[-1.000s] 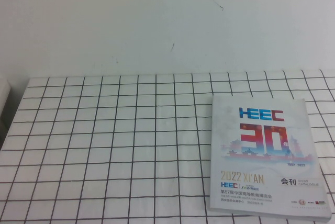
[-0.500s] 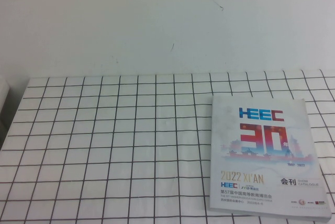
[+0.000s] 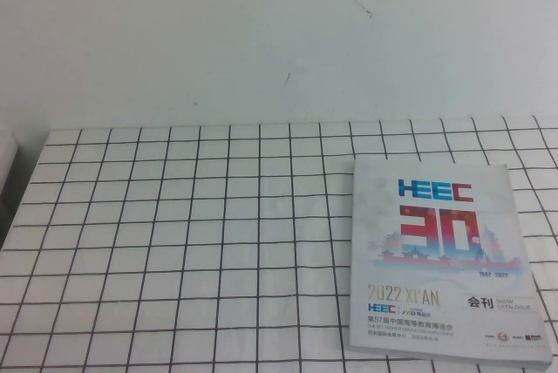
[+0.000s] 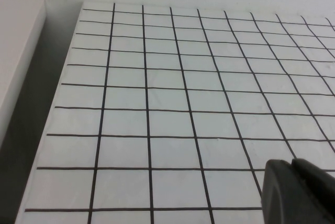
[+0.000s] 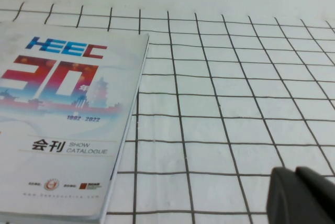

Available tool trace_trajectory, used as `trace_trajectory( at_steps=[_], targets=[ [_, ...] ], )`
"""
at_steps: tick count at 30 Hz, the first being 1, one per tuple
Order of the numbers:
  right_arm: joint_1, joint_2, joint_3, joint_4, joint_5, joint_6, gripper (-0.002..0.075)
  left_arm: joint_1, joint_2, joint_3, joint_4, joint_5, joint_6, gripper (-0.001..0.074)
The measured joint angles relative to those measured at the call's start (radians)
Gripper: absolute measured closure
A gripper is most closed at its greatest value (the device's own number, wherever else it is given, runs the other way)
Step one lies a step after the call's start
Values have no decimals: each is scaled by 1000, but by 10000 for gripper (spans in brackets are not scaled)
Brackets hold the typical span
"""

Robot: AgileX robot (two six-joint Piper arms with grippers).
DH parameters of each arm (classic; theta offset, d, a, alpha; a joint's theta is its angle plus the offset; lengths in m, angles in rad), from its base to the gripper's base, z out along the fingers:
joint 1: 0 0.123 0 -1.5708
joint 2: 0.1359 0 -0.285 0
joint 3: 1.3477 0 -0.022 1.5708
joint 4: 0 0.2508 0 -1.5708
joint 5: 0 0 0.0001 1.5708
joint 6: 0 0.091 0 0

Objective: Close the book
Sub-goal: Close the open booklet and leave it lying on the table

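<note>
One book (image 3: pixel 446 255), shut, cover up, lies flat on the gridded table (image 3: pixel 192 242), on your robot's right, by the near edge. The right wrist view cuts off part of it. Two grippers, each only a dark sliver. The left gripper (image 4: pixel 299 192) is over bare grid and the right gripper (image 5: pixel 302 195) is near the book, apart from it. You cannot tell whether either is apart or together.

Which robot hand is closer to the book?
The right gripper: its wrist view shows the closed book close by. The left gripper, over the table's left side, sees only checked cloth.
</note>
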Motion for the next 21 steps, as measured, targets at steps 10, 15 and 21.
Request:
trace_trajectory(
  at_steps=[10, 15, 21],
  targets=[
    [42, 0, 0, 0, 0, 5, 729, 0, 0, 0, 0, 0, 0, 738],
    [49, 0, 0, 0, 0, 5, 729, 0, 0, 0, 0, 0, 0, 738],
    [49, 0, 0, 0, 0, 5, 729, 0, 0, 0, 0, 0, 0, 738]
  ],
)
